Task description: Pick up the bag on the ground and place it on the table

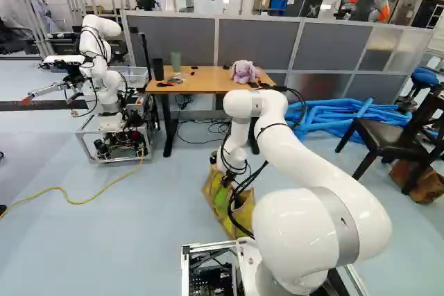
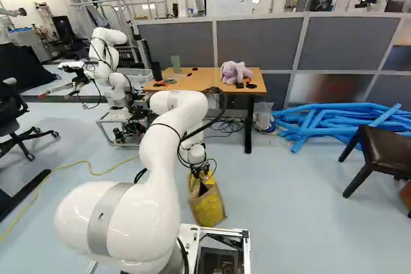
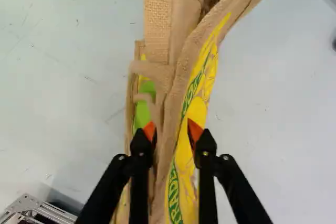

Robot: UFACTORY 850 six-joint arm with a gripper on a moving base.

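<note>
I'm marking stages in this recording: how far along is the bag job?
Done: the gripper has reached the bag, its fingers on either side of the top edge.
In hand: nothing yet, it seems; the fingers stand apart, with no clear grip.
Left: closing, lifting the bag off the floor and setting it on the table ahead.

The tabletop [image 2: 204, 77] bears a lilac plush rabbit [image 2: 232, 72], green container [image 1: 175, 62], black cylinder [image 1: 158, 70] and small dark items [image 2: 250, 86]; the floor [image 2: 295, 216] carries the bag [image 2: 209, 210].
</note>
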